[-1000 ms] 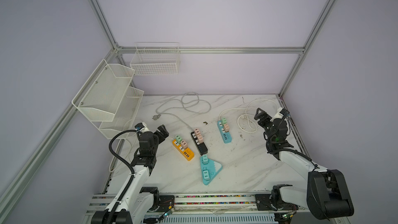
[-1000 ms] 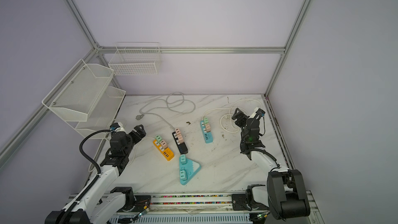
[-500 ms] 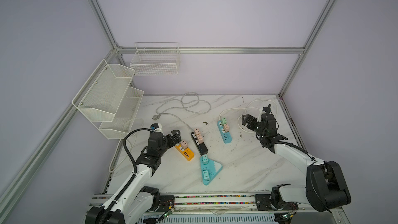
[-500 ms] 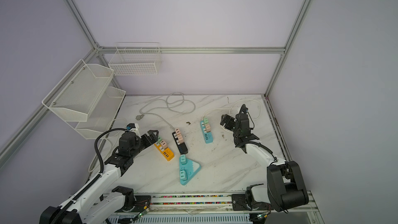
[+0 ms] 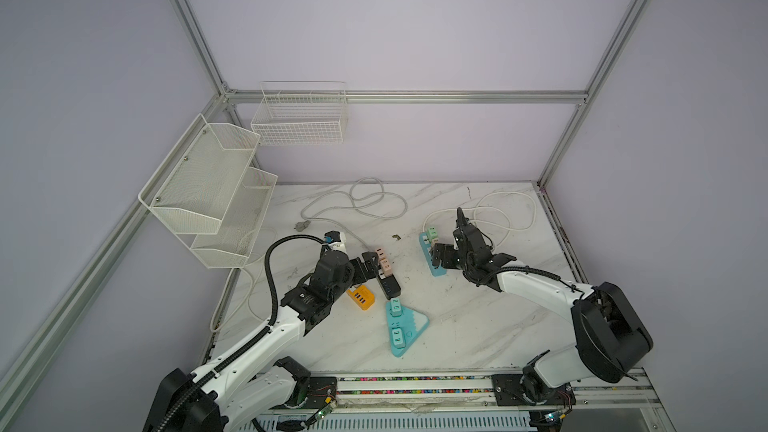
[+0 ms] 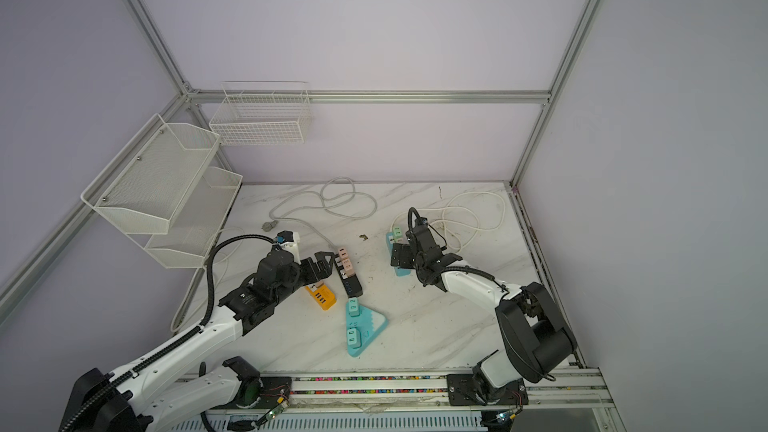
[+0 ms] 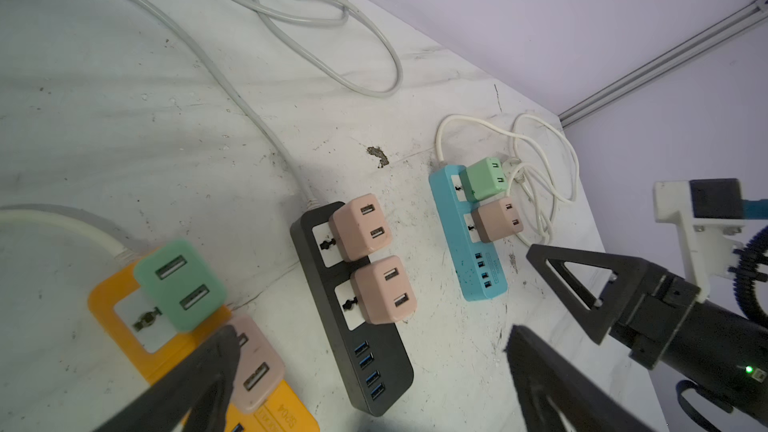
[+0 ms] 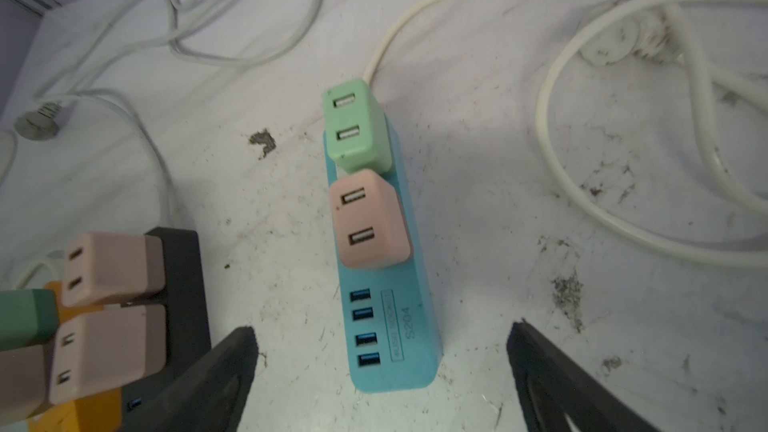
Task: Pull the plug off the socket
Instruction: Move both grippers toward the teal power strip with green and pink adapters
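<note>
Pink plug (image 8: pixel 368 218), right wrist view: seated upright in the blue strip (image 8: pixel 395 338), touching the green plug (image 8: pixel 355 126) on the strip's cable end. The right hand (image 8: pixel 380 334) is spread wide and empty. Its fingers (image 8: pixel 224 371) stand either side of the strip's USB end, short of the pink plug. A white cable (image 8: pixel 542 118) loops beside the blue strip, clear of the fingers.

Left wrist view: a black strip (image 7: pixel 395 367) lies beside the blue strip and carries two more pink plugs (image 7: pixel 361 228). An orange strip (image 7: pixel 99 301) lies farther from the blue strip, bearing one green and one pink cube. The left hand (image 7: pixel 374 332) is spread wide, holding nothing. One finger overlaps the orange strip's pink cube in the picture; contact cannot be confirmed.

Top views: both hands are over the tabletop (image 5: pixel 478 326), the right low above the blue strip, the left higher and well apart from it on the black strip's side.

Assessment: which plug is intended cannot be told; the pink plug is nearest the right hand. It appears to be a light, rigid plastic cube with smooth rounded faces, likely slippery. Take hold across two opposite side faces, low near the socket, and pull straight out. The strip looks light and may lift with it unless held down.
</note>
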`<state>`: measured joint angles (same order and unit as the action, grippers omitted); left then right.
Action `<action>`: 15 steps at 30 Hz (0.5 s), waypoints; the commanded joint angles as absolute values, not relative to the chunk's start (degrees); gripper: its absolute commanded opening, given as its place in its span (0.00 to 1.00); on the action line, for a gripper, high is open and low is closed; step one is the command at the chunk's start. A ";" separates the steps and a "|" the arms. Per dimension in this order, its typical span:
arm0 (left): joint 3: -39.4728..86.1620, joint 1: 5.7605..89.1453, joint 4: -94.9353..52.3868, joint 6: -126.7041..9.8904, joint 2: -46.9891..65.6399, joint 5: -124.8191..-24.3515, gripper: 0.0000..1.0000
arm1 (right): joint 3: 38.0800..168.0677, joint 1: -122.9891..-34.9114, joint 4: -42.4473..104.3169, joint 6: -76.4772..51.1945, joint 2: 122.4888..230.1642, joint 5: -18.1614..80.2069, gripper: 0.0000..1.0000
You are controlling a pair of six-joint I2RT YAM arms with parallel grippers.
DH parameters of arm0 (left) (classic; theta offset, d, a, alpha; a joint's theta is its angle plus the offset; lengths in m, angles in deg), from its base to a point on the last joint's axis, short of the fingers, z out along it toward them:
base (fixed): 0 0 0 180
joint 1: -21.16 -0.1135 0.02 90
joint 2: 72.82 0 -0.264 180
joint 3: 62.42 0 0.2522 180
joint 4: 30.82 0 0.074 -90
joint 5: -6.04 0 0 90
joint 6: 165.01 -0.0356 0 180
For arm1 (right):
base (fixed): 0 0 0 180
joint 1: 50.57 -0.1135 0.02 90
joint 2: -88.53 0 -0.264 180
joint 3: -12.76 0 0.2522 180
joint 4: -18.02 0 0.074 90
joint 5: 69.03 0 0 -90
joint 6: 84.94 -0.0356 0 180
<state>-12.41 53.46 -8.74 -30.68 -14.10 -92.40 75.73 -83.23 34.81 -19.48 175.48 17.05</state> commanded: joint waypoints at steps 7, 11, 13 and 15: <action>-1.55 59.89 -10.85 -31.31 -6.47 -94.24 1.00 | 79.69 -85.72 39.36 -16.39 182.23 14.68 0.97; -0.34 60.86 -12.88 -32.87 -4.51 -91.61 1.00 | 81.30 -85.99 38.82 -14.63 184.77 15.39 0.94; 0.07 61.50 -13.38 -33.39 -3.86 -91.68 1.00 | 82.00 -85.99 38.76 -14.13 186.03 15.34 0.91; 0.45 61.68 -13.63 -33.38 -3.09 -91.69 1.00 | 83.15 -85.99 39.45 -13.69 187.64 15.63 0.88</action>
<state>-5.56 61.13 -10.64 -31.73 -3.39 -92.47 81.13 -85.64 37.70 -15.28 185.89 15.89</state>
